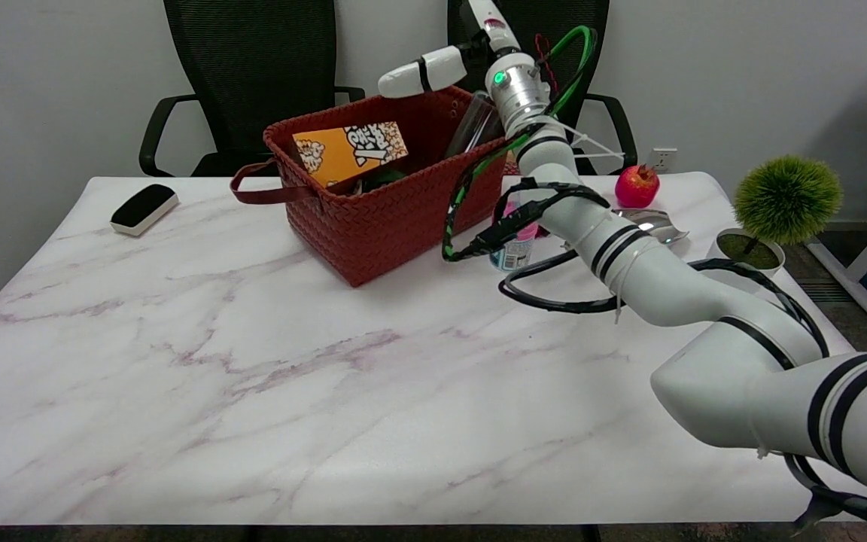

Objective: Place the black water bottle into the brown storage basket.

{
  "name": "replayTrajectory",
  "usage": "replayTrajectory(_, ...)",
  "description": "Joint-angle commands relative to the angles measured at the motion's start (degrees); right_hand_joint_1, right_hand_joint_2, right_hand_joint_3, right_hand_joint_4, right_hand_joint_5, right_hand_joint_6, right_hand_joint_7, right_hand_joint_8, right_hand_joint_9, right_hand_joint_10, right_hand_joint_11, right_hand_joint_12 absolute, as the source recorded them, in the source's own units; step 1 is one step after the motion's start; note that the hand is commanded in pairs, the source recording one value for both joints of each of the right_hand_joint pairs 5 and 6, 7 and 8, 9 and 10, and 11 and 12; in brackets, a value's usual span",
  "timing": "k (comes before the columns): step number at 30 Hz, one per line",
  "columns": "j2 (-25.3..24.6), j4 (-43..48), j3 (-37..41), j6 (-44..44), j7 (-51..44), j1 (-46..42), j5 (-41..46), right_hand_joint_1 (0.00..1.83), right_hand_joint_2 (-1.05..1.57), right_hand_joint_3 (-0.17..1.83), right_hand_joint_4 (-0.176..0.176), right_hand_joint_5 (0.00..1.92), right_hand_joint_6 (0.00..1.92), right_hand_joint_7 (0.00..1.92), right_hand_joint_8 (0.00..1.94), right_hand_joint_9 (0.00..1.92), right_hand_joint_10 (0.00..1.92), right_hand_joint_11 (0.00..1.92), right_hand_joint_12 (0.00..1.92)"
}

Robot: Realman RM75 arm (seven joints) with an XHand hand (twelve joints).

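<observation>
The brown woven storage basket [396, 214] stands at the table's far middle, one handle hanging to its left. The black water bottle [476, 123] is inside it at the right end, tilted and leaning against the basket's wall. My right arm reaches over the basket's right side. My right hand [445, 64] hangs in the air above the basket's back rim, its fingers spread apart and nothing between them. The hand is above and clear of the bottle; the wrist hides part of the bottle.
An orange snack box [351, 150] and something green [386, 178] lie in the basket. A small pink-capped bottle [515, 248] stands just right of the basket under my arm. A red fruit [637, 186], a silver dish [652, 222] and a potted green plant [783, 199] sit at right, an eraser [144, 208] at left.
</observation>
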Motion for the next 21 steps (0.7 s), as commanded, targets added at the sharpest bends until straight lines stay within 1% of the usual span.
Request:
replayTrajectory(1,0.2,8.3,-0.6,0.1,-1.6,0.6,0.3,1.01,-0.11,0.11,0.0,0.0,0.0,0.0,0.0,0.0,0.0,0.0,0.0)
replayTrajectory(3,0.8,11.4,-0.7,0.2,-1.6,-1.0,0.5,0.98,-0.07,0.1,0.0,0.0,0.0,0.0,0.0,0.0,0.0,0.0,0.0)
replayTrajectory(5,1.5,15.5,-0.7,0.8,-1.2,-3.2,0.5,0.92,0.0,0.01,0.0,0.0,0.0,0.0,0.0,0.0,0.0,0.0,0.0)
replayTrajectory(8,2.7,22.7,-0.7,2.6,1.7,-6.9,0.5,0.91,0.04,-0.03,0.0,0.0,0.0,0.0,0.0,0.0,0.0,0.0,0.0)
replayTrajectory(10,4.0,28.0,-1.2,4.1,3.5,-10.5,0.5,0.86,0.09,-0.08,0.0,0.0,0.0,0.0,0.0,0.0,0.0,0.0,0.0)
replayTrajectory(14,6.1,34.2,-2.0,7.1,3.9,-16.1,0.5,0.83,0.18,-0.15,0.0,0.0,0.0,0.0,0.0,0.0,0.0,0.0,0.0)
replayTrajectory(19,8.3,42.7,-2.0,9.7,3.9,-24.4,0.5,0.82,0.22,-0.17,0.0,0.0,0.0,0.0,0.0,0.0,0.0,0.0,0.0)
replayTrajectory(21,9.2,46.8,-1.8,11.3,3.9,-29.2,0.4,0.81,0.24,-0.17,0.0,0.0,0.0,0.0,0.0,0.0,0.0,0.0,0.0)
